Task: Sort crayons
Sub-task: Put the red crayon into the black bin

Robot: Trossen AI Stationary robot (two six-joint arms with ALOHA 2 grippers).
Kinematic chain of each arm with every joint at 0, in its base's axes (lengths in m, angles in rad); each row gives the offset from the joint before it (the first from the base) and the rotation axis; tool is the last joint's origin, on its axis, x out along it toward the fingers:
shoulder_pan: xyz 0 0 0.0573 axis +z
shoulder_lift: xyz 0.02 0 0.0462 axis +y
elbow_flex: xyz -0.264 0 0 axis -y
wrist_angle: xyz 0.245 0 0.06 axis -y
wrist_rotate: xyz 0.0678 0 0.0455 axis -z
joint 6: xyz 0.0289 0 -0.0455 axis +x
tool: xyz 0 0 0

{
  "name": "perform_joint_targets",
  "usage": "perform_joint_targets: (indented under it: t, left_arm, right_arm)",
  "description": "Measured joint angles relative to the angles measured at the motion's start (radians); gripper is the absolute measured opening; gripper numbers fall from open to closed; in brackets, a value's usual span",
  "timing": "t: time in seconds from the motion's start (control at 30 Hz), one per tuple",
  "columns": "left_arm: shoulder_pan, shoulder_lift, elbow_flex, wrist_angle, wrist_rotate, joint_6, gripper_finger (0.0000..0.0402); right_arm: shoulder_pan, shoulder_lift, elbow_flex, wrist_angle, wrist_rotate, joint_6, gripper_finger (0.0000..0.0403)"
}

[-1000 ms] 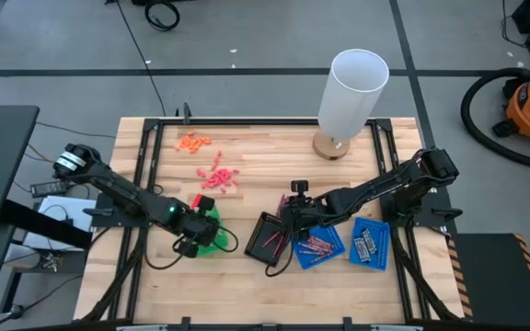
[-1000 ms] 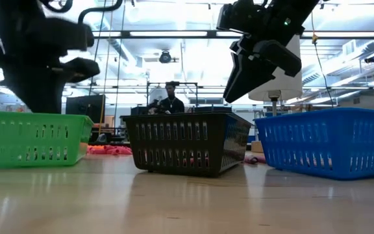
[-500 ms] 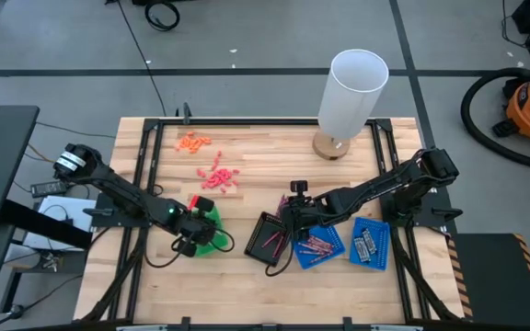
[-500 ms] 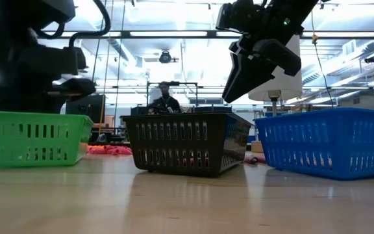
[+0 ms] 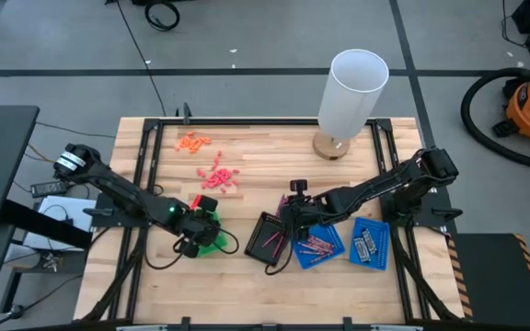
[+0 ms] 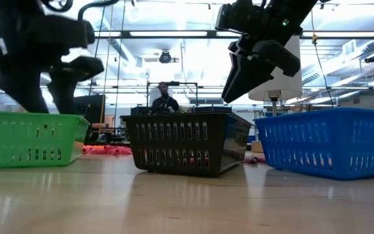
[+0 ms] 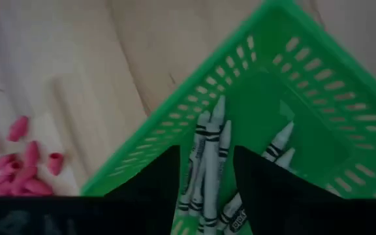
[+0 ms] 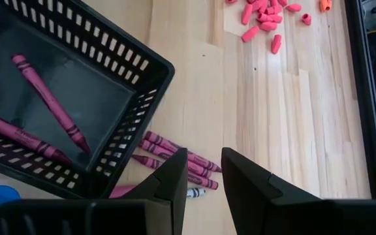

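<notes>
The left gripper (image 7: 204, 171) is hovering over the green basket (image 7: 344, 104), fingers apart and empty; grey crayons (image 7: 207, 153) are lying inside, mostly parallel, tips pointing away from the gripper. The right gripper (image 8: 204, 171) is hanging beside the black basket (image 8: 142, 68), fingers apart, empty. Two pink crayons (image 8: 47, 101) are lying slantwise in that basket, more on the table (image 8: 292, 117) just beside it.

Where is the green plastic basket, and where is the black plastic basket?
green plastic basket (image 7: 266, 65), left wrist view, slotted side wall
black plastic basket (image 8: 119, 59), right wrist view, top rim
</notes>
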Motion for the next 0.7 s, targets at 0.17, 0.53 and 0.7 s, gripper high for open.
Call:
perform_joint_targets:
  t: [0.17, 0.53, 0.7]
  left_arm:
    - [0.000, -0.003, 0.034, -0.017, -0.071, 0.037, 0.0154]
    - [0.074, -0.087, 0.031, 0.071, -0.115, 0.216, 0.0141]
    - [0.126, -0.101, 0.030, 0.179, -0.058, 0.300, 0.0141]
  right_arm:
    - [-0.026, -0.042, 0.000, -0.030, 0.000, -0.008, 0.0103]
    - [-0.180, -0.096, 0.001, -0.079, -0.219, -0.153, 0.0103]
    - [-0.250, -0.074, 0.000, -0.149, -0.301, -0.149, 0.0103]
